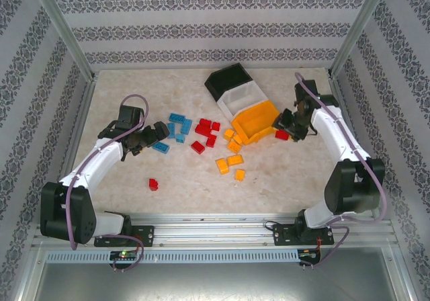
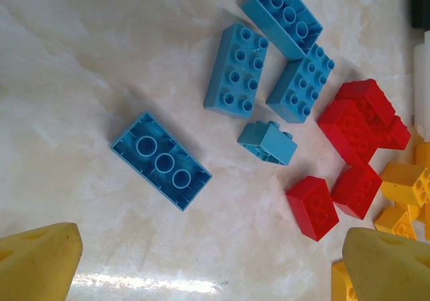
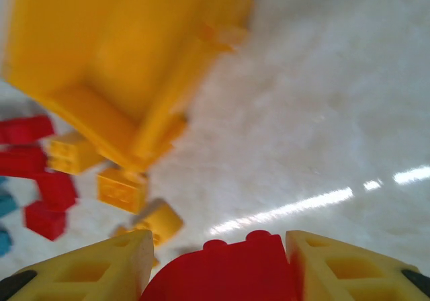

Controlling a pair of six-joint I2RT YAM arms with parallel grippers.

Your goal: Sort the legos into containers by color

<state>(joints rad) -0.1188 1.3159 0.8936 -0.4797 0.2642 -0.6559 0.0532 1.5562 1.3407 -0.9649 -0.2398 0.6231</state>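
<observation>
A red lego brick [image 3: 222, 271] sits pinched between the yellow fingers [image 3: 87, 271] of the right hand [image 1: 287, 132], its studs pointing away from the wrist. It is just beside the orange bin [image 1: 255, 121] on that bin's right. The orange bin is joined in a slanting row with the white bin [image 1: 243, 99] and the black bin [image 1: 228, 79] toward the back of the table [image 1: 134, 99].

The other legos lie loose: a light-blue cluster [image 1: 176, 126], a red cluster [image 1: 205, 130] and orange-yellow bricks [image 1: 232, 154] near the orange bin's mouth. A lone red brick [image 1: 154, 184] lies well apart, nearer the arms.

The left hand [image 1: 153, 137] has its fingers spread wide over an upturned light-blue brick [image 2: 160, 160], hollow side up.

These bricks look light, hard and stiff – nothing to crush – but their smooth walls are probably slippery. Gripping across two opposite flat sides, squarely and low, seems safest – a skewed pinch could squirt one out.
</observation>
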